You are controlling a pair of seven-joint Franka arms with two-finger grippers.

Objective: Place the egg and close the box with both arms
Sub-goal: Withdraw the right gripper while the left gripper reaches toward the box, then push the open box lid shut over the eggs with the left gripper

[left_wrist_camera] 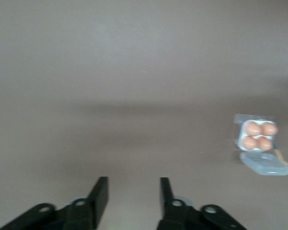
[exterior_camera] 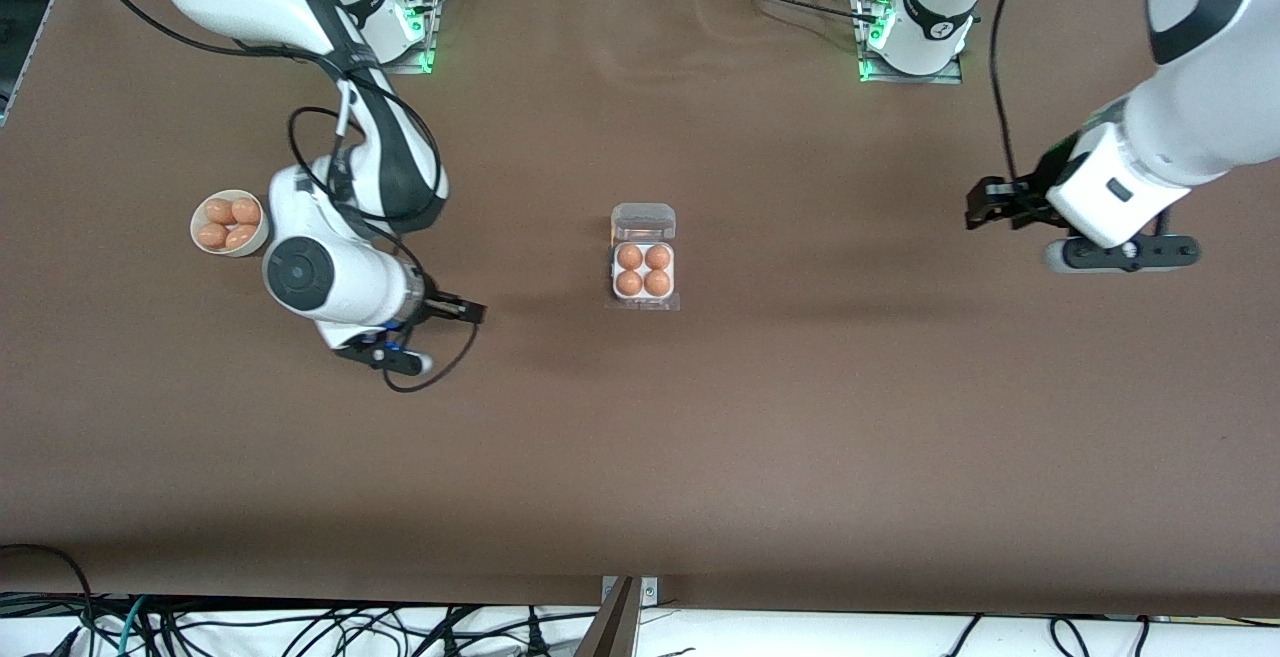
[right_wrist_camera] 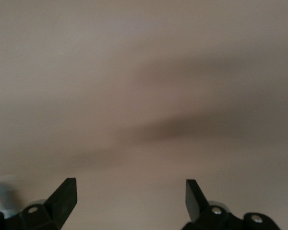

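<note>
Nearest the camera is bare brown tabletop (exterior_camera: 640, 457); just past it sits the small square white four-cell egg carton (exterior_camera: 643, 271), mid-table, between the two grippers. All four cells hold tan-brown eggs (exterior_camera: 630, 257), and its clear hinged plastic lid (exterior_camera: 643, 221) lies folded back flat, open, on the side toward the robot bases.

Over the table toward its own end, the right arm's black two-finger gripper (exterior_camera: 470, 311) has its fingers spread wide and empty, pointing nearly straight down at the table. Beside that arm sits a round white bowl (exterior_camera: 230, 224) of more eggs.

Well apart toward the other end hangs the left arm's black gripper (exterior_camera: 985, 205), fingers moderately apart, holding nothing.

Closing looks to be what remains. By my judgement the right gripper is nearer the carton, and the lid's hinge line runs across from one gripper toward the other.
</note>
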